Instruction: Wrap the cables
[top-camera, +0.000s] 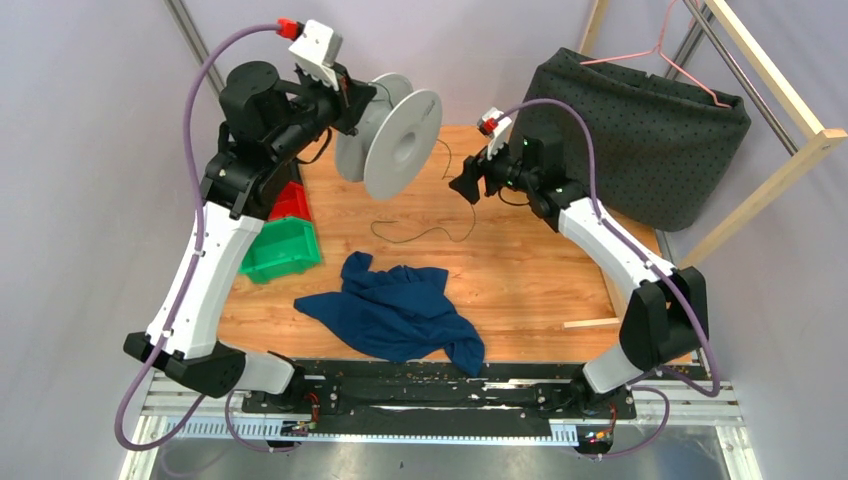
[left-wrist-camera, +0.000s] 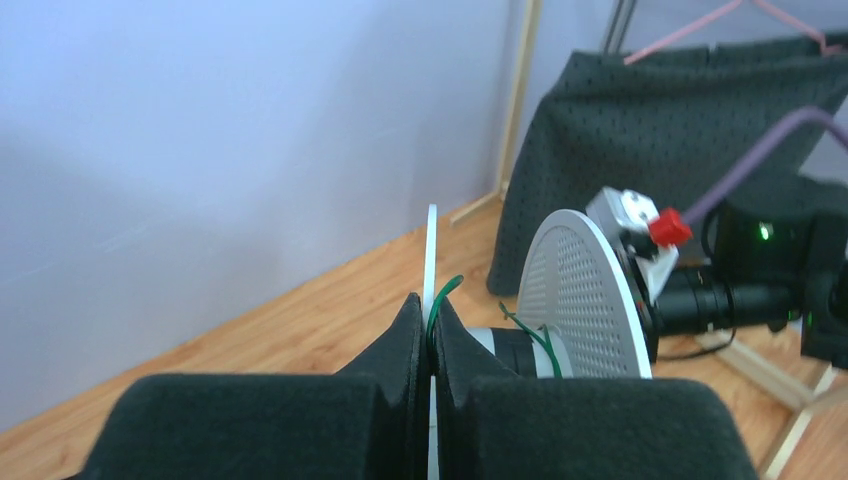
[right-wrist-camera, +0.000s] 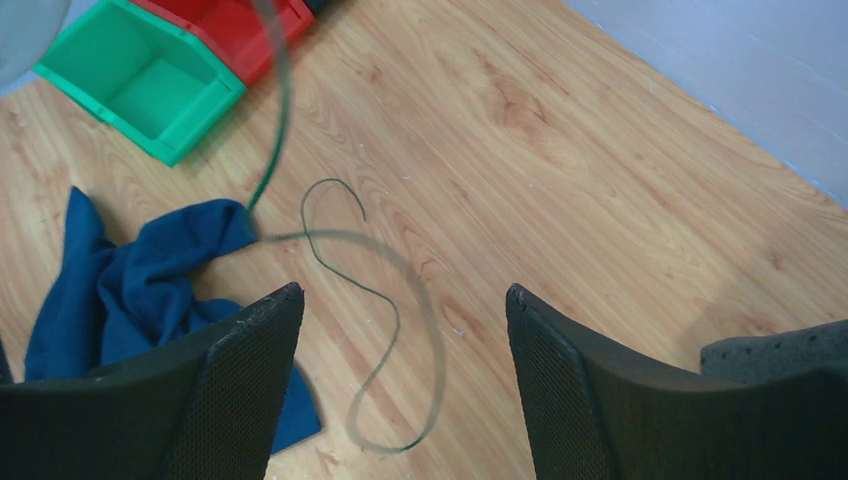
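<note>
Left gripper (left-wrist-camera: 431, 312) clamps the spool (left-wrist-camera: 580, 300), wire (left-wrist-camera: 522, 328) on its core; right gripper (right-wrist-camera: 403, 292) gapes wide.

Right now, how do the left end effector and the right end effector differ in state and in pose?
The left end effector is shut on a flange of the white spool; the right end effector is open and holds nothing. The left one points sideways, about level; the right one points mostly sideways too, tipped a little down. Both are black and padded.
</note>
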